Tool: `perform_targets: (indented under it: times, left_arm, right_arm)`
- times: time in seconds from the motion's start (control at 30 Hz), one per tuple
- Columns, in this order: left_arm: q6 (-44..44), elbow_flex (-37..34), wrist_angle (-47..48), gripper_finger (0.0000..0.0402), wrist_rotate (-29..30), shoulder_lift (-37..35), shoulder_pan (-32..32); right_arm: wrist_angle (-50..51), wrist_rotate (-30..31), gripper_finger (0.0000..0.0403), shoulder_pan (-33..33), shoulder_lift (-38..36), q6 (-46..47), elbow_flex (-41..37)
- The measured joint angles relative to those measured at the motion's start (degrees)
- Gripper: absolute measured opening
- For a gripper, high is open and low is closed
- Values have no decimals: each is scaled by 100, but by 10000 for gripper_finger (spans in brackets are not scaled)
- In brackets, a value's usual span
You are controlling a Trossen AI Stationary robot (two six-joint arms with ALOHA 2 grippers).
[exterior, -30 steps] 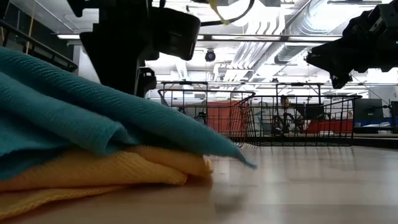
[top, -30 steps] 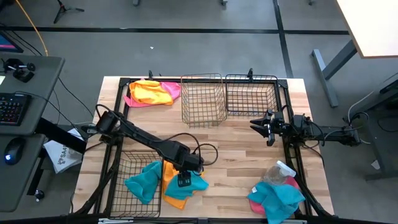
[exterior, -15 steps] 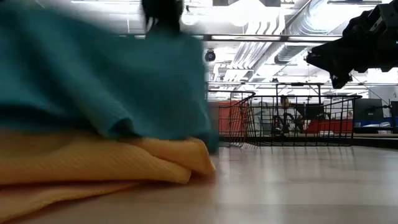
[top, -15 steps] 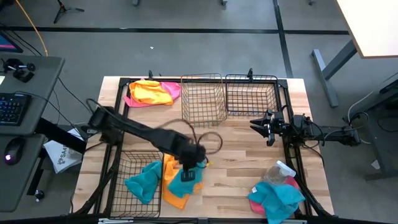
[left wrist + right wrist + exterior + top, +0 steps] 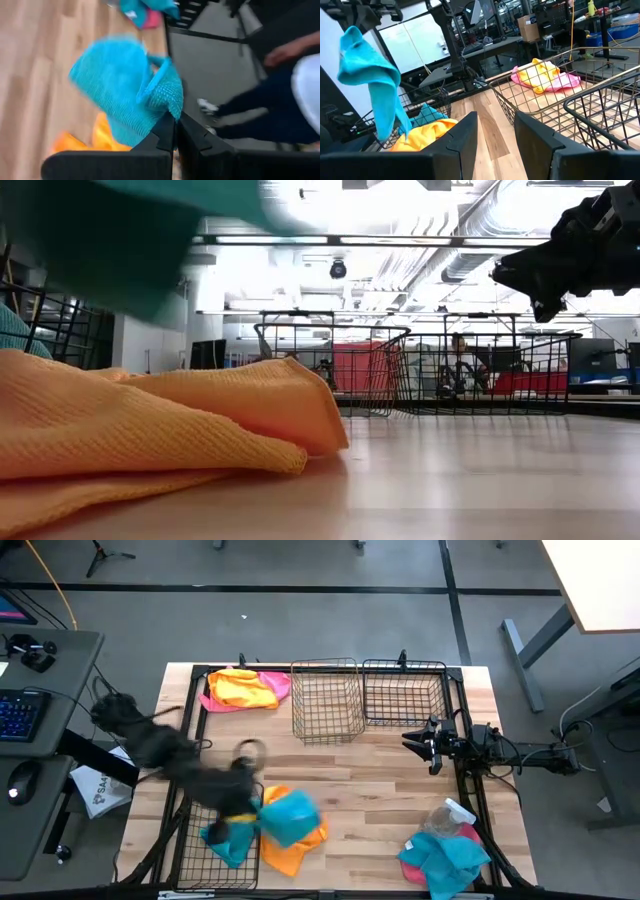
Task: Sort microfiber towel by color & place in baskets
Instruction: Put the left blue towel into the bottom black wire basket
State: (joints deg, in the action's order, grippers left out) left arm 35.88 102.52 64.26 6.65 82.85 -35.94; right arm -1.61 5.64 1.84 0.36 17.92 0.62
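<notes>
left gripper (image 5: pixel 175 131) lifted the turquoise microfiber cloth (image 5: pixel 289 817) off the orange-yellow cloth (image 5: pixel 296 850) and swung back toward the near-left dark wire basket (image 5: pixel 208 845); cloth now hangs clear, orange one uncovered.

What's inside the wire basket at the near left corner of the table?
The near-left dark wire basket holds one turquoise microfiber cloth. The blurred left arm covers part of the basket, so anything beneath it can't be seen.
</notes>
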Motion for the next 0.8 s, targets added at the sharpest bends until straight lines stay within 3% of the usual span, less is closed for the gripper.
perform_targets:
  times: [0.17, 0.33, 0.47, 0.6, 0.8]
  left_arm:
    - [1290, -4, 260, 0, 936, -550, -1069]
    - [2437, -4, 954, 0, 1957, -941, -1692]
    - [3147, -11, 1898, 0, 1830, -979, -1804]
    - [3586, -344, 2294, 0, 1170, -946, -1779]
    - [3698, -1749, 1208, 0, 252, -847, -1767]
  right_arm:
    - [0, -1, 124, -1, 0, -1, 0]
    - [0, 0, 124, 0, 0, -1, 0]
    - [0, 0, 124, -2, 0, -1, -1]
    - [0, 0, 124, 0, 0, 0, -1]
    - [0, 0, 124, -1, 0, -1, -1]
